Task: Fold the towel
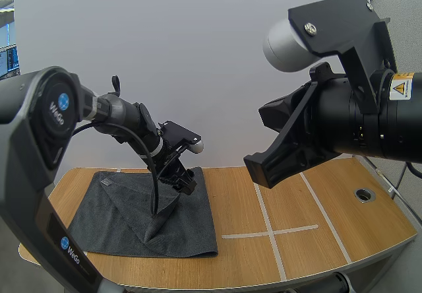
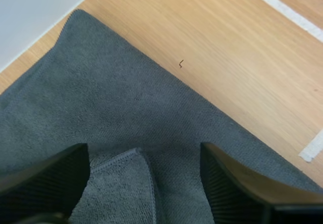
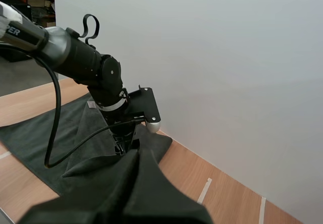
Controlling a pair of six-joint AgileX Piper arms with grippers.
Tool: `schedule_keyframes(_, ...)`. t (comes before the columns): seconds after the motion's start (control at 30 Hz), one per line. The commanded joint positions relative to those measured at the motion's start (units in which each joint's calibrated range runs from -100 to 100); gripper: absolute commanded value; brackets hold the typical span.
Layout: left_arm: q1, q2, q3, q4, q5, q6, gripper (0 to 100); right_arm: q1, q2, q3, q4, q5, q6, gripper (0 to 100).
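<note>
A dark grey towel [image 1: 112, 214] lies on the left part of the wooden table [image 1: 330, 240]. Part of it stands up in a crumpled peak [image 1: 163, 212] just under my left gripper [image 1: 186, 182]. In the left wrist view that gripper [image 2: 144, 193] is open, its fingers [image 2: 45, 183] wide apart above the towel [image 2: 101, 98], with a raised fold [image 2: 126, 178] between them. My right gripper [image 3: 133, 188] is shut as one dark wedge, held high and away from the towel [image 3: 25, 135]. My right arm [image 1: 356, 121] hangs well above the table's right side.
White tape lines [image 1: 270, 232] form a cross on the table to the right of the towel. A round metal-ringed hole [image 1: 364, 194] sits near the table's right edge. A pale wall stands right behind the table.
</note>
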Motion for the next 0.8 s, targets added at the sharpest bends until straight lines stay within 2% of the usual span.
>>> schedule_keyframes(0.0, -0.14, 3.0, -0.9, 1.0, -3.0, -0.7, 100, -0.2, -0.5, 0.1, -0.3, 0.0, 0.1, 0)
schedule_keyframes(0.2, -0.14, 6.1, -1.4, 1.4, -5.8, -0.7, 100, -0.2, -0.5, 0.1, -0.3, 0.0, 0.1, 0)
schedule_keyframes(0.77, -0.14, 9.8, -4.2, 1.3, -3.9, -1.9, 100, -0.2, -0.5, 0.1, -0.3, 0.0, 0.1, 0)
